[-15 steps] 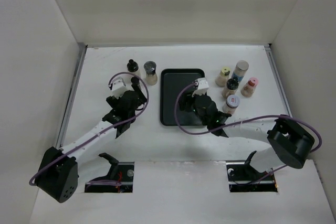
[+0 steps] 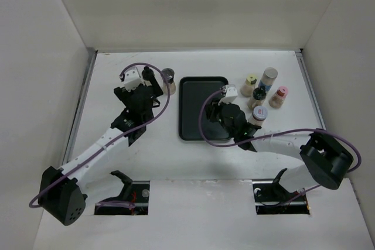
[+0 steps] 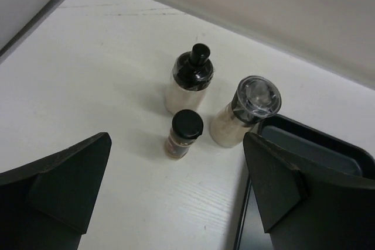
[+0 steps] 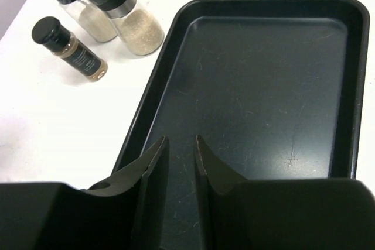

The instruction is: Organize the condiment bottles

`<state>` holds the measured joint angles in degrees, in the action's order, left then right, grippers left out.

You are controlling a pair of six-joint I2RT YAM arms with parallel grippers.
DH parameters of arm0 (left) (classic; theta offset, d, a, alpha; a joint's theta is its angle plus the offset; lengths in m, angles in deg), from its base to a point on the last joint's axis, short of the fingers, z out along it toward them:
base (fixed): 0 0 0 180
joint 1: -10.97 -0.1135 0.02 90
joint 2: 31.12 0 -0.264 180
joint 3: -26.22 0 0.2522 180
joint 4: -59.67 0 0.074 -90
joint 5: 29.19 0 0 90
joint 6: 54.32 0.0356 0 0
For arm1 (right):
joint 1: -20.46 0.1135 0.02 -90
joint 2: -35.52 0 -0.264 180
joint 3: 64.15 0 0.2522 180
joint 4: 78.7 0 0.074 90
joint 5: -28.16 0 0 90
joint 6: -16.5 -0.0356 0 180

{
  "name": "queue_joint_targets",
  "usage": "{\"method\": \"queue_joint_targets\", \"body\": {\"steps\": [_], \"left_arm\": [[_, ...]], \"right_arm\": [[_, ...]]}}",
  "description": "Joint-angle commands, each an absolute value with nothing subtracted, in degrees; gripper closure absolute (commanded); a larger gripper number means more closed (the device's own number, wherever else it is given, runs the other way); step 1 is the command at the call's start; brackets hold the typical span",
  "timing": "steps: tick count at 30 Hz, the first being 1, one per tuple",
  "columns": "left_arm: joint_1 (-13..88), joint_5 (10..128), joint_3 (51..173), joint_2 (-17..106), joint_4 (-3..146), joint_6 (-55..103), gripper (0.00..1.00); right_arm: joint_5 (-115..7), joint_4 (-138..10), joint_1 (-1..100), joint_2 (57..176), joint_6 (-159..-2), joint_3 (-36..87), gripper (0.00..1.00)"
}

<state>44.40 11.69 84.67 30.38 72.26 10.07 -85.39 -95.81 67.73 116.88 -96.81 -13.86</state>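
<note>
Three condiment bottles stand left of the black tray: a black-spout bottle, a clear-topped grinder and a small brown black-capped jar. My left gripper is open wide and empty, just short of the small jar. In the top view it covers that jar, beside the grinder. My right gripper is empty with its jaws nearly together, low over the tray's right part. Several more bottles stand right of the tray: yellow-capped, silver-capped, black-capped, pink-capped and blue-rimmed.
White walls enclose the table on the left, back and right. The tray's rim lies just right of my left gripper's right finger. The right arm's purple cable loops over the tray's near edge.
My left gripper has moved away from me toward the three left bottles and now covers the small jar in the top view. My right gripper has shifted slightly right over the tray.
</note>
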Motion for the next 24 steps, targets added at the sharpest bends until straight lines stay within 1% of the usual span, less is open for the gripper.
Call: {"method": "queue_joint_targets", "body": {"steps": [1, 2, 3, 5, 6, 7, 8, 9, 10, 13, 15, 18, 22, 24], "left_arm": [[40.47, 20.87, 82.27, 31.19, 61.5, 15.46, 0.01], [39.41, 23.52, 81.83, 32.07, 60.08, 15.38, 0.07], [38.44, 25.11, 81.65, 33.03, 59.2, 15.2, 0.17], [37.38, 26.18, 81.73, 35.06, 58.32, 14.94, 0.45], [37.21, 26.18, 82.52, 36.55, 58.49, 15.02, 0.67], [37.38, 26.18, 83.48, 38.13, 58.92, 15.2, 0.75], [37.73, 25.92, 84.53, 39.62, 59.62, 15.37, 0.76], [37.99, 25.31, 85.24, 41.12, 60.07, 15.38, 0.74], [38.26, 24.52, 85.51, 42.26, 59.9, 15.55, 0.7], [37.91, 23.81, 87.09, 46.3, 59.8, 16.17, 0.46], [37.65, 23.55, 88.23, 48.68, 59.98, 16.26, 0.35], [36.94, 24.07, 90.34, 52.89, 59.98, 15.99, 0.32], [36.68, 23.64, 93.68, 57.56, 60.77, 15.82, 0.32], [36.68, 23.46, 93.69, 58.35, 60.16, 15.38, 0.32]], "right_arm": [[-85.74, -98.86, 67.35, 115.15, -97.75, -14.44, 0.68], [-85.74, -98.86, 67.26, 115.23, -97.75, -14.44, 0.67], [-85.74, -98.86, 67.26, 115.32, -97.75, -14.44, 0.66], [-85.74, -98.86, 67.26, 115.15, -97.75, -14.53, 0.64], [-85.74, -98.86, 67.0, 115.06, -97.75, -14.62, 0.63], [-85.74, -98.86, 66.56, 115.06, -97.75, -14.71, 0.63], [-85.74, -98.86, 66.38, 115.15, -97.84, -14.71, 0.62], [-85.57, -98.86, 66.21, 115.23, -97.93, -14.71, 0.61], [-85.48, -98.86, 66.21, 115.24, -97.93, -14.71, 0.61], [-85.39, -98.86, 66.21, 115.32, -97.93, -14.71, 0.57], [-85.22, -98.77, 66.03, 115.67, -97.93, -14.62, 0.55], [-85.13, -98.77, 66.12, 115.68, -97.93, -14.62, 0.51], [-84.78, -98.77, 65.77, 115.94, -97.93, -14.62, 0.47], [-84.69, -98.77, 65.85, 115.76, -98.02, -14.62, 0.43]]}}
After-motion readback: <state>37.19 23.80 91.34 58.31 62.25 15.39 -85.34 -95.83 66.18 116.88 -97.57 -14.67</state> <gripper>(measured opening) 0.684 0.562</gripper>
